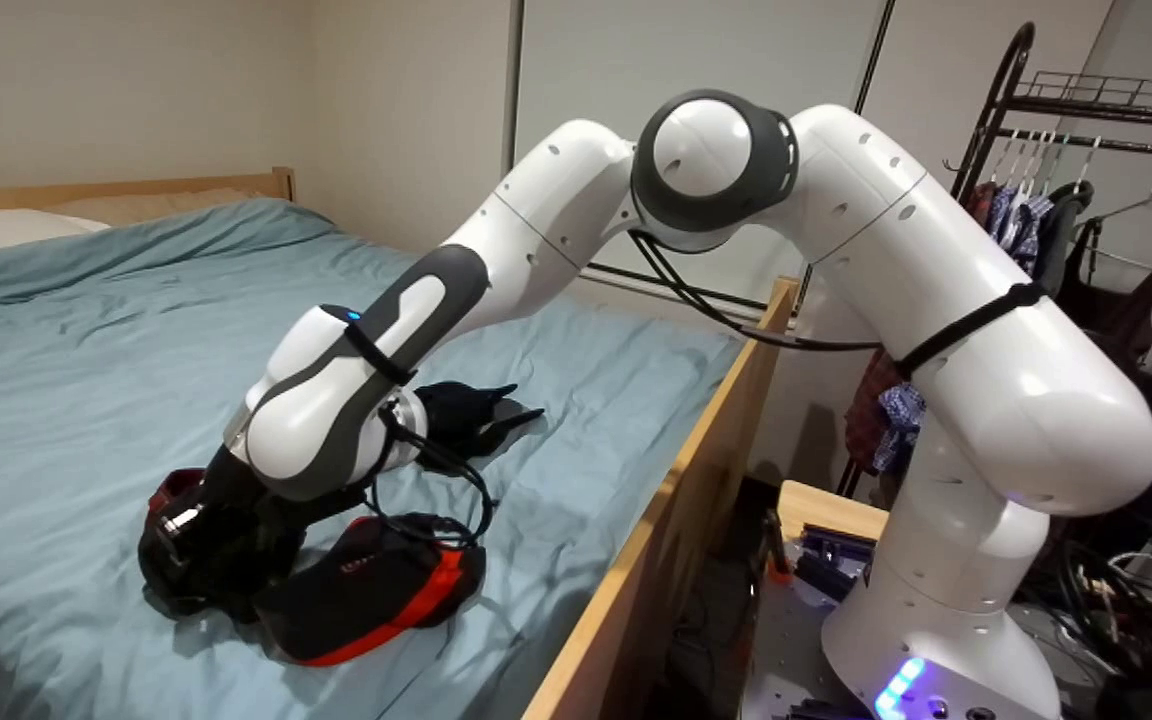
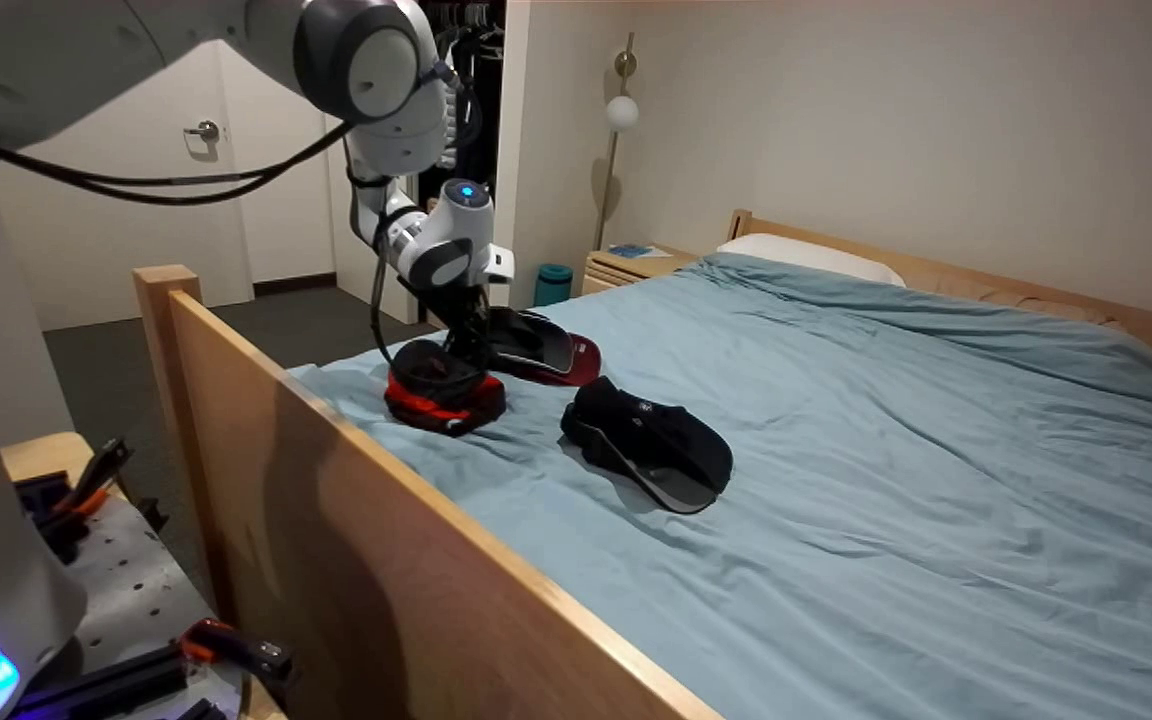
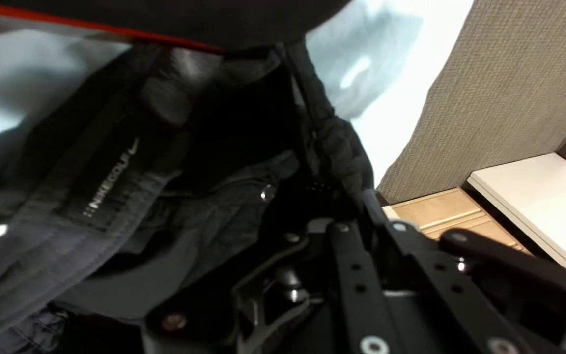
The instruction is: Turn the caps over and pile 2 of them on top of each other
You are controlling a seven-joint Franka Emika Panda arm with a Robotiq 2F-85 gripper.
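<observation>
Gripper pinches narrow on an edge of black cap, which overlaps maroon cap in an exterior view. Red-trimmed cap lies beside; second black cap apart, on bed.

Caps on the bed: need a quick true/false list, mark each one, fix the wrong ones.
1. The red-trimmed cap lies on the blue bedding. True.
2. The black cap with the pale logo touches the red-trimmed cap. False: blue bedding shows between the black cap with the pale logo and the red-trimmed one.
3. The gripper is clear of every cap. False: the gripper is at the rim of a dark cap.
4. A maroon brim shows past that dark cap's edge. True.
5. The lettering in the wrist view reads ADIDAS. False: it reads NIKEGOLF, on a dark strap.
6. A round white lamp shows in an exterior view. True.
</observation>
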